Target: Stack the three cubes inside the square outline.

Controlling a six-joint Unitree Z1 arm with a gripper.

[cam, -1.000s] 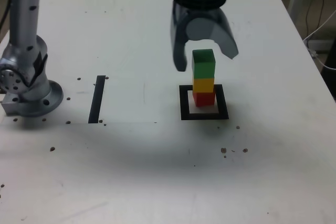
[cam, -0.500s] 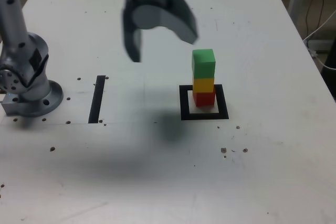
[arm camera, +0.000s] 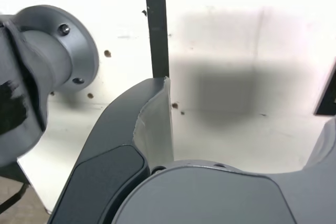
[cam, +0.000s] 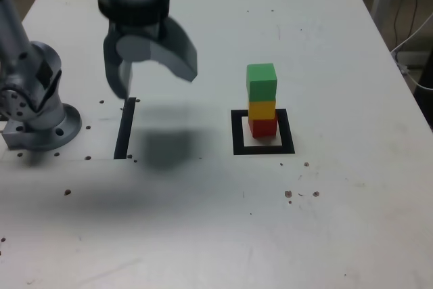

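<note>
On the white bench (cam: 203, 221) we see a neat tower of three matte, equal-sized blocks: the red cube (cam: 263, 127) sits at the bottom, the yellow cube (cam: 262, 109) rests on it, and the green cube (cam: 261, 82) caps the stack, its edges turned very slightly off the ones below. The tower stands inside the square outline (cam: 237, 133), a thick frame of black tape with a white centre, and it sits toward the far side of that frame, so a strip of white shows in front of the red block. Well apart from the stack, toward the exterior view's left, the claw (cam: 157, 79) hangs above the bench with its two curved, smooth grey jaws spread wide and nothing between them. Its soft dark shadow falls on the bench below, beside a straight black tape strip (cam: 125, 130). We see the same strip (arm camera: 156, 30) from the wrist view, running narrow and flat-edged away from one broad jaw, with a corner of black tape at the picture's edge. At the exterior view's far left stands the rounded metallic arm base (cam: 37, 109), a cylindrical flange with bolt heads around it. Small dark specks (cam: 298, 194) and holes dot the bench surface, which is otherwise plain and lightly scuffed.
</note>
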